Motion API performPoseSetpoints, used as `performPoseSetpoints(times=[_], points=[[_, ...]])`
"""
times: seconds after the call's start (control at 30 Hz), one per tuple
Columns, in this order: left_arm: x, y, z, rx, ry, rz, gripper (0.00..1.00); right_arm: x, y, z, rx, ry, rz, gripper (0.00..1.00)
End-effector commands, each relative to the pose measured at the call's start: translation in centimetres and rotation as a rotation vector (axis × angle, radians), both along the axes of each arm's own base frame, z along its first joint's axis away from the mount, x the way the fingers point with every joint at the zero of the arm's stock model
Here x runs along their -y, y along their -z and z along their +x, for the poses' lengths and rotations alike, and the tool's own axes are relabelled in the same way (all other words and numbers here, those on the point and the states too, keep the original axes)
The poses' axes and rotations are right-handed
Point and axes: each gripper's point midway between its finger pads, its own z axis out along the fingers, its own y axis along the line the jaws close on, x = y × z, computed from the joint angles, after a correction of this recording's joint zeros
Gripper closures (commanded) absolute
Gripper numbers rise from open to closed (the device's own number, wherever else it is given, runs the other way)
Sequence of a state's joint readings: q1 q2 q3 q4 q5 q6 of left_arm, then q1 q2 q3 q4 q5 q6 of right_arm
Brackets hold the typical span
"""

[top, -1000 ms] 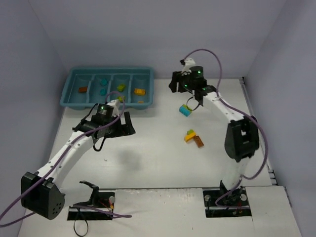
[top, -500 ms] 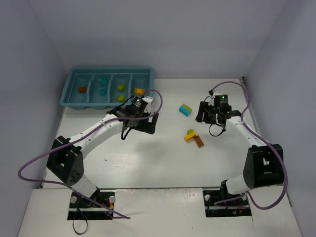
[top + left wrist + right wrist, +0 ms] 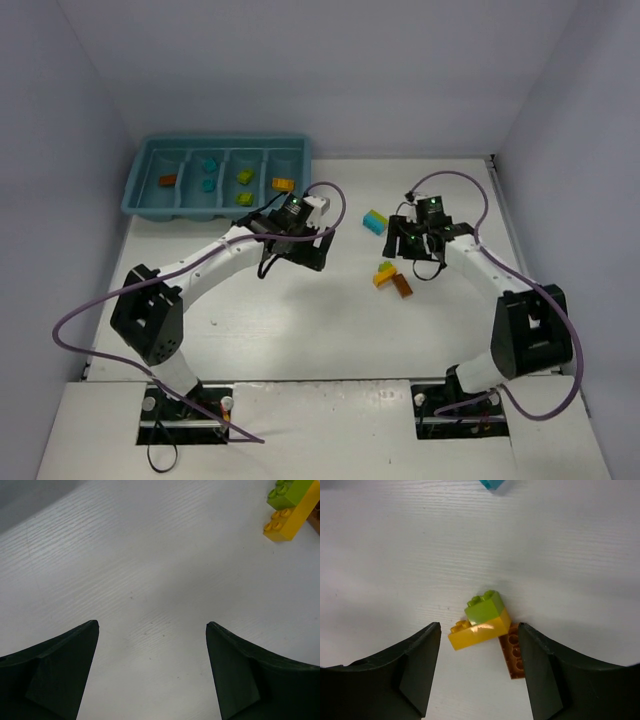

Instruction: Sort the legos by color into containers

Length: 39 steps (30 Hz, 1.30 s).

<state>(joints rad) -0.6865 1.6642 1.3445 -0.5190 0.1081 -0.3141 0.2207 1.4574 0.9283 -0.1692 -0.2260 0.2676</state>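
The teal-blue tray stands at the back left; its four compartments hold a brown-orange brick, teal bricks, lime bricks and a yellow-orange brick. On the table lie a teal-and-lime brick and a cluster of a lime brick on a yellow brick, beside a brown-orange brick. My right gripper is open and empty, with its jaws above the cluster. My left gripper is open and empty over bare table, left of the cluster.
The white table is enclosed by grey walls on three sides. Purple cables loop from both arms. My left gripper and right gripper are close together near the table's middle, with the cluster below the right one.
My left arm has swung right, away from the tray to the table's middle. My right arm has come forward from the back to over the cluster.
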Motion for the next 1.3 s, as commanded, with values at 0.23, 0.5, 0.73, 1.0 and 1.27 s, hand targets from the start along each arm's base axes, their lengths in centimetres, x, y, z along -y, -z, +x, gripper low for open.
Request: performPoseSetpoints(times=[0.23, 0.5, 0.73, 1.0, 1.27], points=[[-1.1, -1.8, -1.0, 0.055, -0.016, -0.024, 0.19, -1.8, 1.6, 2.5, -0.094, -0.095, -0.22, 0.38], [-1.7, -1.0, -1.6, 0.037, -0.021, -0.005, 0.19, -1.8, 3.8, 0.6, -0.199, -0.134, -0.236, 0.38], [-1.5, -0.7, -1.5, 0.026, -0.017, -0.003, 0.19, -2.3, 5.0, 0.3, -0.232, -0.156, -0.237, 0.47], [-2.0, -0.9, -1.6, 0.031, -0.023, 0.009, 0.19, -3.5, 5.1, 0.2, -0.246, -0.175, -0.196, 0.69], [-1.1, -2.7, -1.6, 0.045, -0.03, -0.064, 0.19, -6.2, -2.2, 3.9, 0.048, -0.107, -0.018, 1.0]])
